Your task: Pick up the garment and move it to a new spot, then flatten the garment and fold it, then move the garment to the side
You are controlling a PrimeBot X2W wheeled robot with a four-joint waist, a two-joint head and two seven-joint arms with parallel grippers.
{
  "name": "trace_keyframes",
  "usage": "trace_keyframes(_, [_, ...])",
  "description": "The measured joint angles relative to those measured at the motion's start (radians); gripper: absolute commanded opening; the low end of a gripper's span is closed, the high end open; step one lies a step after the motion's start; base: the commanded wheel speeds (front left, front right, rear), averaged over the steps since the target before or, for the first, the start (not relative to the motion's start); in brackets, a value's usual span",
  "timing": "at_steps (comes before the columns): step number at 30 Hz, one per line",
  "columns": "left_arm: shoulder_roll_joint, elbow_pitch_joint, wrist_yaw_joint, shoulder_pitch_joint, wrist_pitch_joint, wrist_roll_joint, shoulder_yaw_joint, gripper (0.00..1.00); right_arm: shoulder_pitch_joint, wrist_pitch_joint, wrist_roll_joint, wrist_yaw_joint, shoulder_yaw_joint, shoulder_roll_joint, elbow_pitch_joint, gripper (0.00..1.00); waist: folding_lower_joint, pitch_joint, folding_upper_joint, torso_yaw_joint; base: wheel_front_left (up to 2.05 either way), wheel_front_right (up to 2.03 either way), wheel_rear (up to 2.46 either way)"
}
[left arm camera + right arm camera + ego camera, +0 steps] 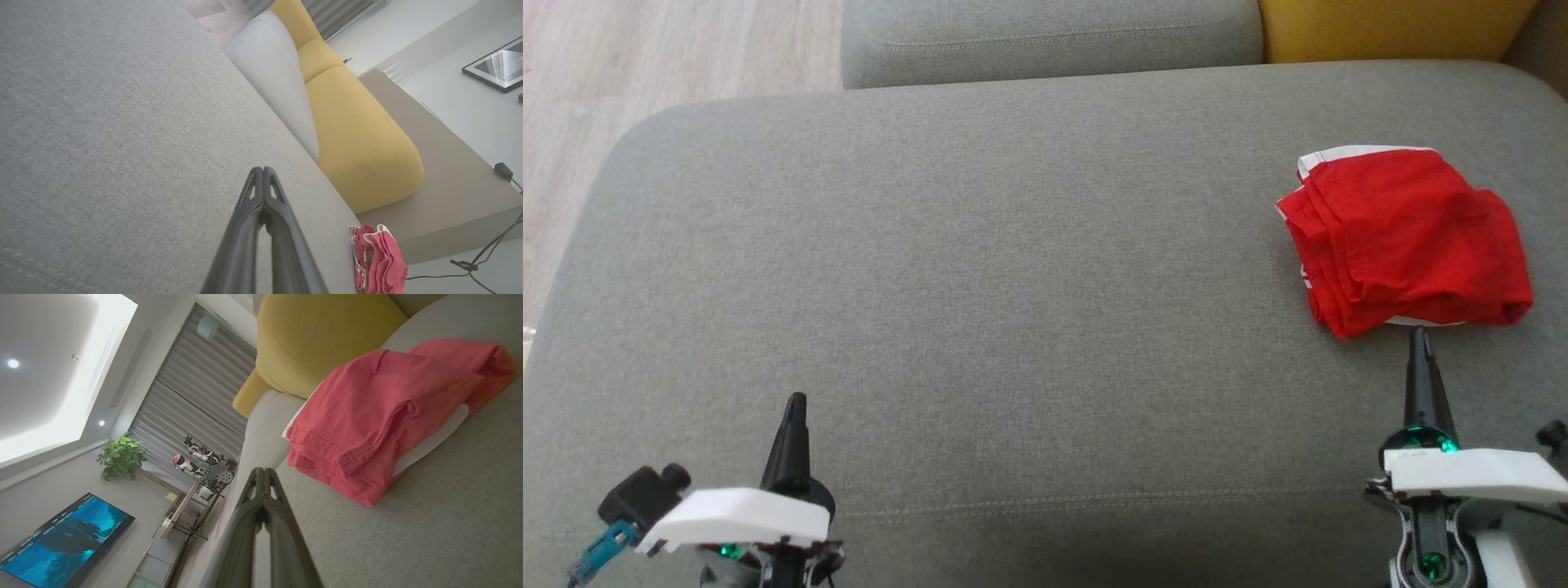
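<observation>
The garment (1405,241) is red with white trim, folded into a compact stack at the right side of the grey sofa cushion (980,310). It also appears in the right wrist view as the red garment (388,416) and small in the left wrist view as the garment (378,259). My right gripper (1419,333) is shut, empty, its tips just short of the stack's near edge. At the lower left, my left gripper (796,400) is shut and empty, far from the garment. Both pairs of fingertips meet in the wrist views: left gripper (262,169), right gripper (262,470).
A second grey cushion (1045,37) and a yellow cushion (1388,28) lie behind the seat. Wooden floor (645,65) shows at the far left. A television (61,535), a plant (120,459) and a shelf stand across the room.
</observation>
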Motion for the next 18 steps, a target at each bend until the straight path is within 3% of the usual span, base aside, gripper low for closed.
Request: trace_keyframes(18, [0.001,0.029,-0.036,-0.032,0.049,-0.188,0.037,0.0,-0.001,0.046,0.208,0.0,-0.041,0.0,0.0,0.0,0.0,0.001,0.0,-0.007,0.0,0.0,0.0])
